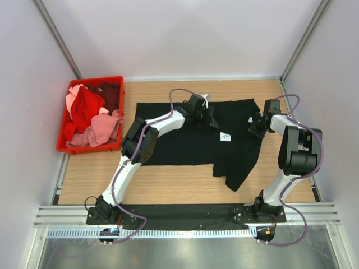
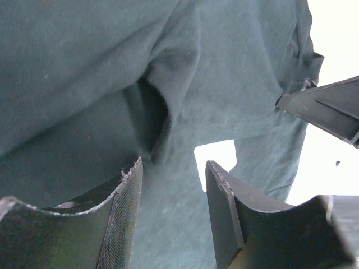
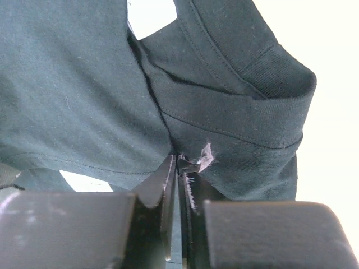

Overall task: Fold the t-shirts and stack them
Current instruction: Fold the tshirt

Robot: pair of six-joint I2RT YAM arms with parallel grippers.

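A black t-shirt [image 1: 190, 145] lies spread on the wooden table, its small white label [image 1: 225, 136] facing up. My left gripper [image 1: 212, 120] hovers over the shirt's upper middle. In the left wrist view its jaws [image 2: 174, 165] stand open, with creased cloth [image 2: 224, 67] and the label [image 2: 216, 154] below them. My right gripper [image 1: 255, 124] is at the shirt's right edge. The right wrist view shows it [image 3: 178, 159] shut on a fold of the black cloth [image 3: 73, 84] beside a ribbed hem [image 3: 241, 117]. Red [image 1: 87, 106], pink [image 1: 104, 128] and maroon [image 1: 110, 92] t-shirts lie crumpled in a crate.
The red plastic crate [image 1: 90, 150] stands at the table's left side, against the wall. Bare wood [image 1: 168, 185] lies between the black shirt and the arm bases. White walls enclose the table on three sides.
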